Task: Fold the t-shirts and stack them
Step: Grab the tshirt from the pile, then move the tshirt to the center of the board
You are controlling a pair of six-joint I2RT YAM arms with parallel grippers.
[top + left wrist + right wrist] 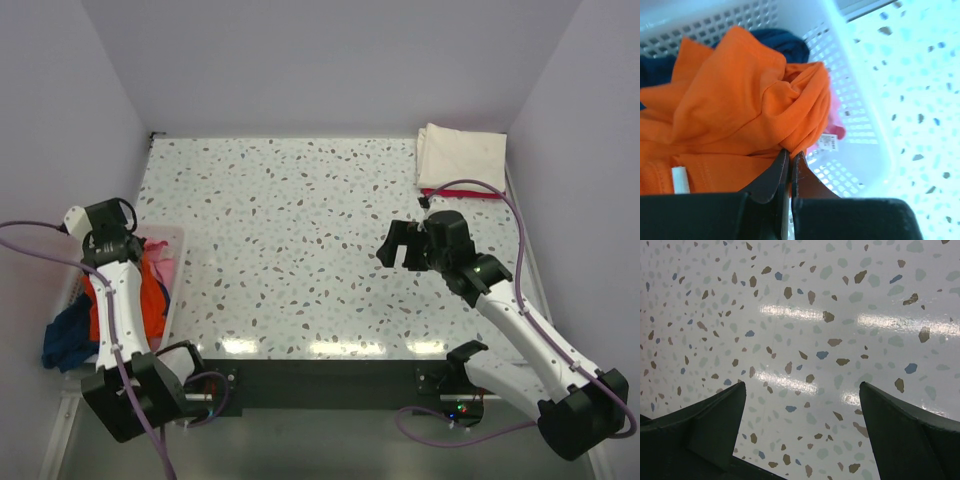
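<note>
We see the left claw (791, 154) down in the white basket (860, 107) that stands on the left edge of the tabletop (300, 230). Its two fingers are drawn almost together, and a fold of the orange shirt (735, 100) is pinched between their tips. The orange shirt lies crumpled on top of the pile and fills most of the basket in the left wrist view. Behind it we find a navy shirt (785, 42) against the basket's far wall. A pink shirt (836, 112) peeks out beside the orange one, near a small white label (829, 142). From above, we note blue cloth hanging over the basket's near end.

The right claw (802, 386) hangs over bare speckled tabletop on the right half, its fingers spread wide with nothing between them.

In the far right corner of the tabletop we see a folded cream shirt (460, 155). It rests on a red shirt (465, 193), of which only a thin edge shows along the near side. Both lie well apart from the two claws.
</note>
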